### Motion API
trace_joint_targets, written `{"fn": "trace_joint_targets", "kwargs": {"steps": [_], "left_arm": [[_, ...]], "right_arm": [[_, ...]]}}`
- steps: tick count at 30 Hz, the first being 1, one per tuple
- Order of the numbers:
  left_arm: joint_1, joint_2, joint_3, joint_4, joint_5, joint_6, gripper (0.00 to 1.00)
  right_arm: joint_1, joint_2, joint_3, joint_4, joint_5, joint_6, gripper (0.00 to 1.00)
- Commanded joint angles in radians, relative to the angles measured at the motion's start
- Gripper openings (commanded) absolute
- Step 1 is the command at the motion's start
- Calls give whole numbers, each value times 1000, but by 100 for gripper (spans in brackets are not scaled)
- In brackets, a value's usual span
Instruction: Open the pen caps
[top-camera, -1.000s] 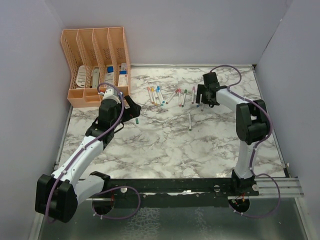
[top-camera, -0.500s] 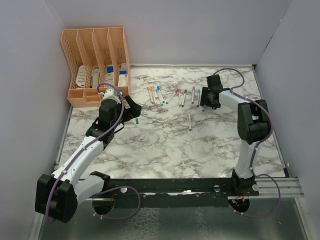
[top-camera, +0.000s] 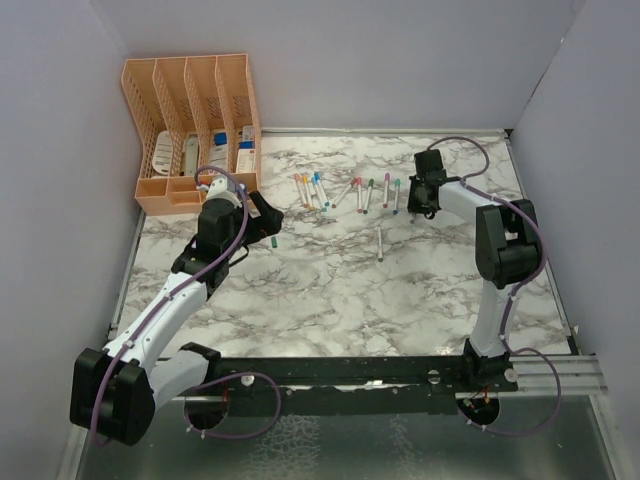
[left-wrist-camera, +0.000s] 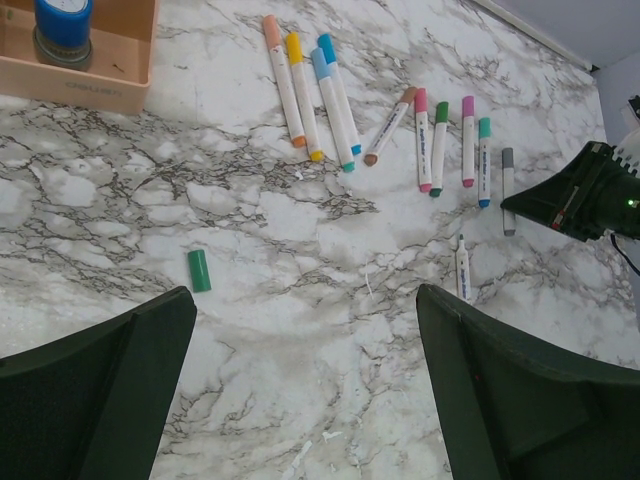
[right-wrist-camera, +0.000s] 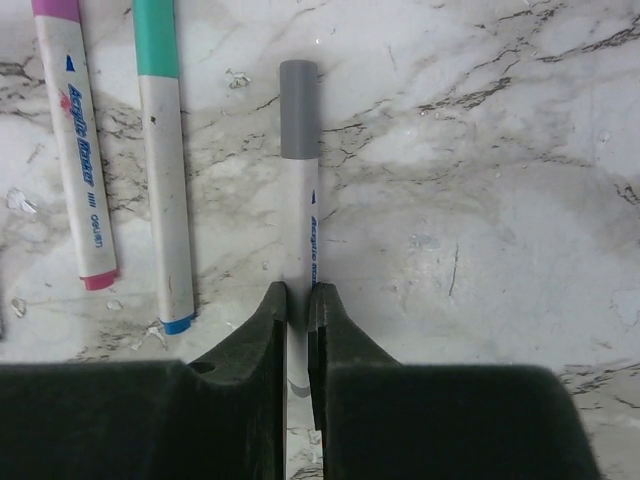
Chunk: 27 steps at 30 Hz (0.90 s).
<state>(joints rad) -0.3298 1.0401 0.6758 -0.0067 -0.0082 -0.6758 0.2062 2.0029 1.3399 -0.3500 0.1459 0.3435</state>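
Note:
My right gripper (right-wrist-camera: 297, 300) is shut on the white barrel of a pen (right-wrist-camera: 300, 225) lying on the marble; its grey pen cap (right-wrist-camera: 299, 95) points away from the fingers, still fitted. Beside it lie a teal-capped pen (right-wrist-camera: 165, 190) and a pink-capped pen (right-wrist-camera: 78, 150). In the left wrist view a row of capped pens (left-wrist-camera: 320, 95) spreads across the table, and a loose green pen cap (left-wrist-camera: 199, 270) lies just beyond my left gripper (left-wrist-camera: 305, 300), which hovers open and empty. A capless pen (left-wrist-camera: 463, 268) lies near its right finger.
A peach desk organizer (top-camera: 190, 130) stands at the back left, with a blue-topped stamp (left-wrist-camera: 62, 25) in its front tray. The right arm (top-camera: 505, 240) reaches over the back right of the marble table (top-camera: 330, 300). Grey walls enclose three sides.
My right gripper has come down over the grey-capped pen and closed from wide open onto its barrel. The left arm has stayed still.

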Motion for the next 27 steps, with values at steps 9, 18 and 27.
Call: {"fn": "trace_joint_targets", "kwargs": {"steps": [9,18,27], "left_arm": [[-11,27,-33,210,144,-88,94],[-63,196,56,343,224,-138,93],[-152,349,184,366,206,-136,92]], "right_arm": [[-13,-305,-239,248,-74,-38,1],[0,-536,-386,352,-547,-127,1],[152,-576,-421,350,-614,-140,2]]}}
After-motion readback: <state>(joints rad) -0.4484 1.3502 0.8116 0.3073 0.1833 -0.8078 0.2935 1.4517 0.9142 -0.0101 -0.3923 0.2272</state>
